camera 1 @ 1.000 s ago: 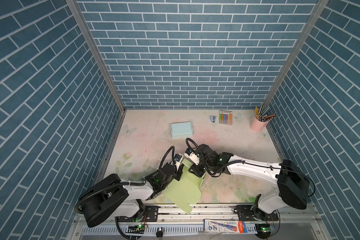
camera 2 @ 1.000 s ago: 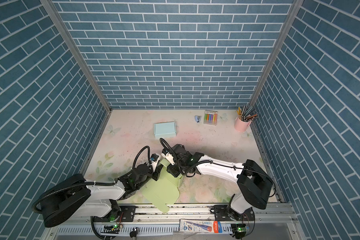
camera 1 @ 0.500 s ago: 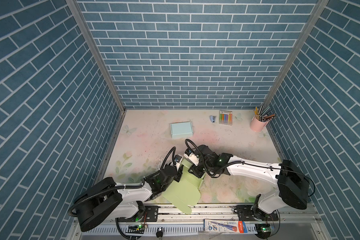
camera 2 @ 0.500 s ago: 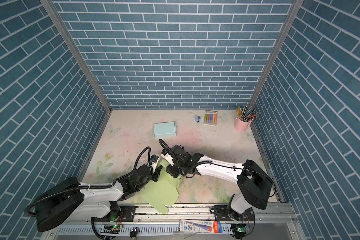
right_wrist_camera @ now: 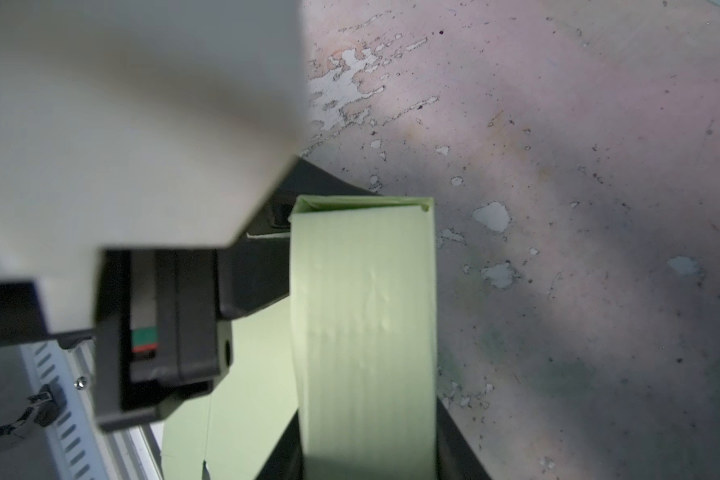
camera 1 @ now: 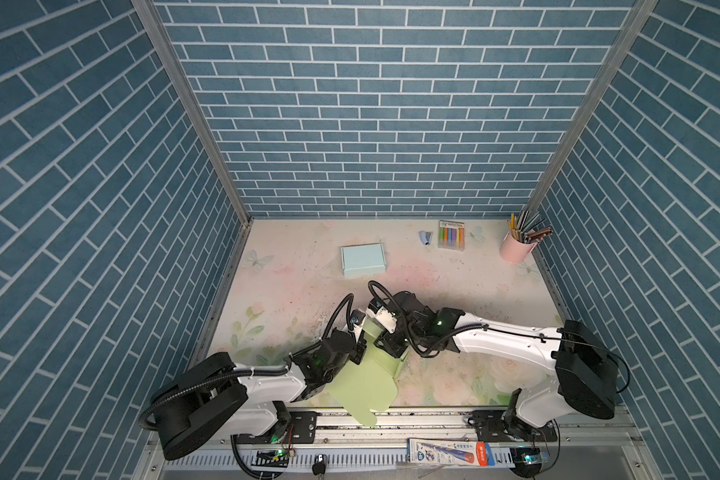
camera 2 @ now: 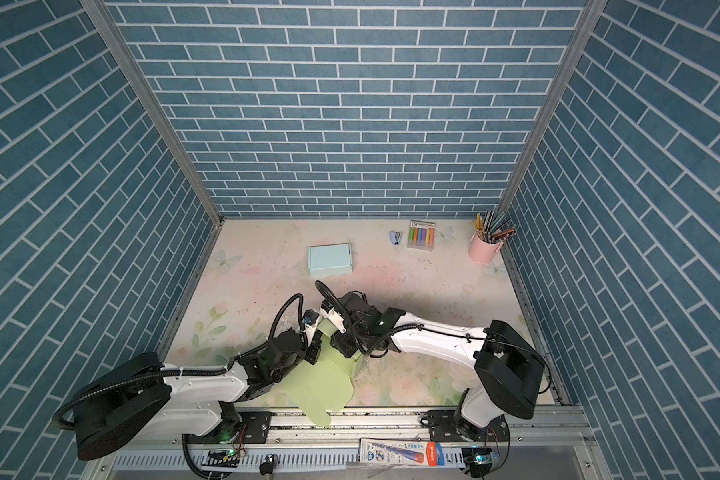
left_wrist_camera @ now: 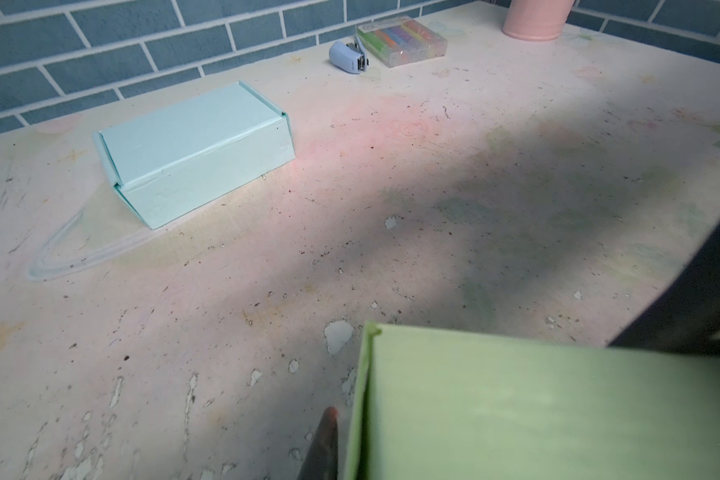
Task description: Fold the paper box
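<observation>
Both top views showed the green paper box part-folded and mostly flat on the bench. It lay well apart from the light blue box, on the side toward the arms' bases, with one flap hanging past the bench edge. At the green end closest to the light blue box sat the right gripper. Its wrist view showed a raised green strip filling the gap between its jaws, so gripped. Just beside it was the left gripper. Its wrist view showed one fingertip beside a standing green wall; I could not tell whether those jaws were closed.
</observation>
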